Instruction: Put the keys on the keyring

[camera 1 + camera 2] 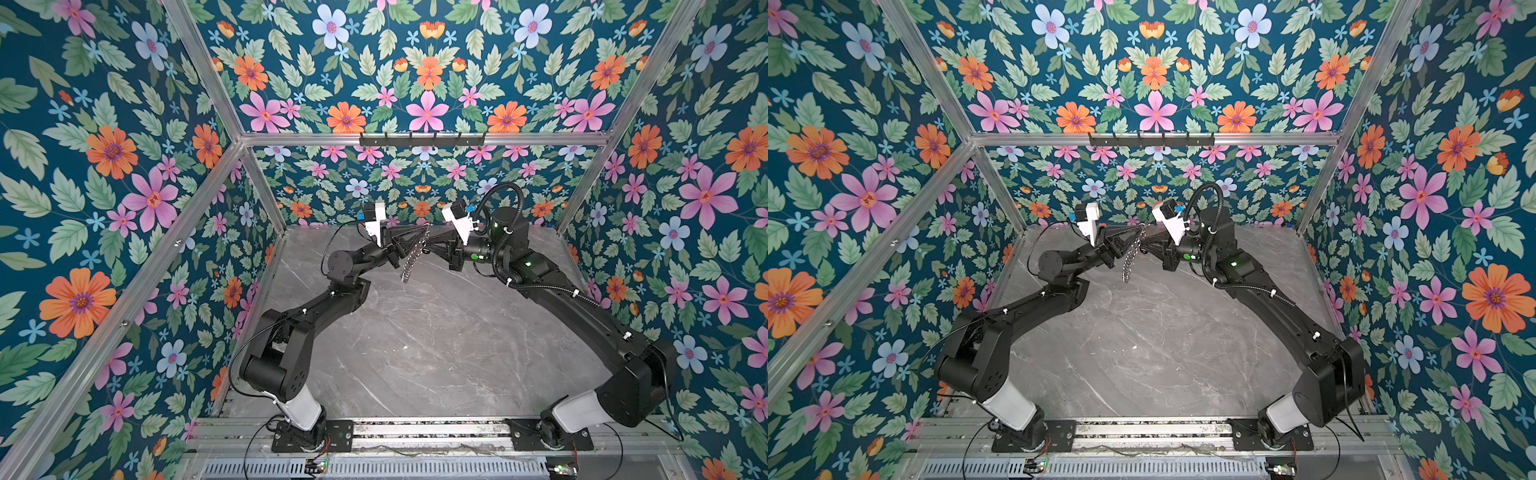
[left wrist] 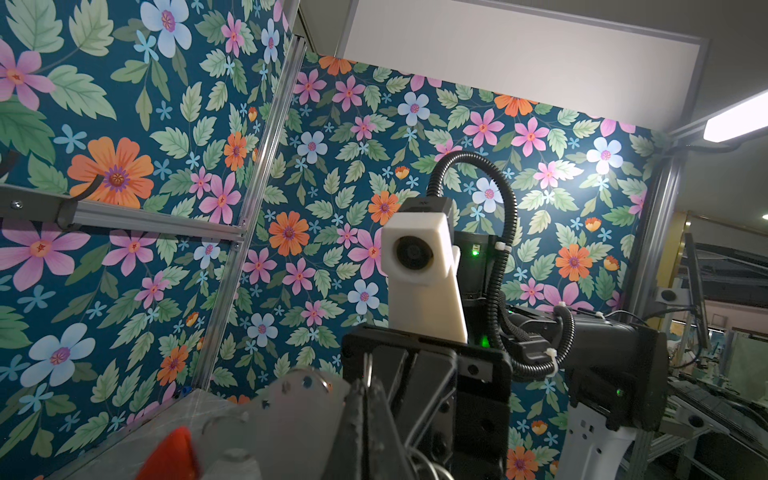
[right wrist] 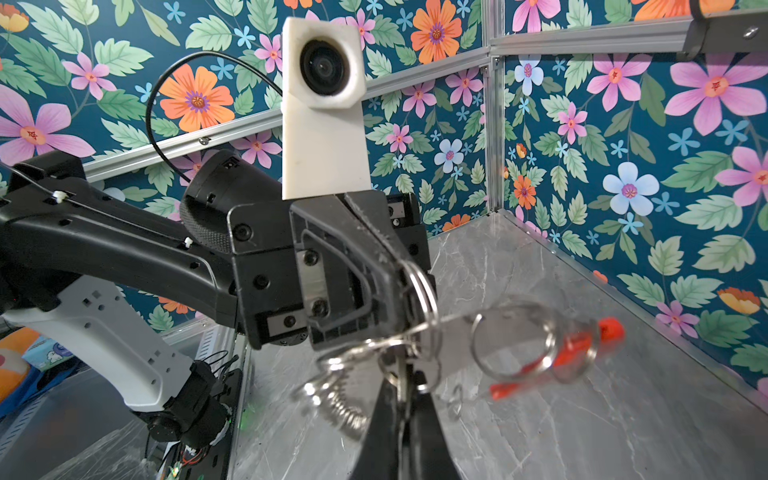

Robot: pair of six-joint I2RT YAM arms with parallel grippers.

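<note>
In both top views, the left gripper (image 1: 420, 232) (image 1: 1139, 231) and the right gripper (image 1: 433, 244) (image 1: 1148, 245) met almost tip to tip in the air, above the far part of the grey marble table (image 1: 415, 353). The keyring (image 1: 413, 259) (image 1: 1130, 257) hung edge-on between the two tips. Its fringe of small steel loops trailed down below the fingers, clear of the table. From this far away, neither gripper's grip could be read.

In the left wrist view, the left gripper's own black fingers (image 2: 365, 415) lay pressed together. Just beside them, blurred by closeness, sat a pale silver part of the keyring (image 2: 299, 399). Further out to the side was the tip of its red bar (image 2: 170, 453). The right gripper faced the fingertips from straight ahead.

In the right wrist view, the left gripper's fingers (image 3: 374, 241) were clamped on the keyring, with a pair of its steel loops (image 3: 419, 286) at their tips. The right gripper's own fingers (image 3: 424, 432) were pressed together, pinching a thin silver strip (image 3: 401, 374) that ran down from the cluster of loops. It was not clear whether that strip belonged to the keys. Beyond the fingertips, the hoop and red bar (image 3: 561, 357) stretched away, blurred, above the table. The keys could not be picked out in any view.
</note>
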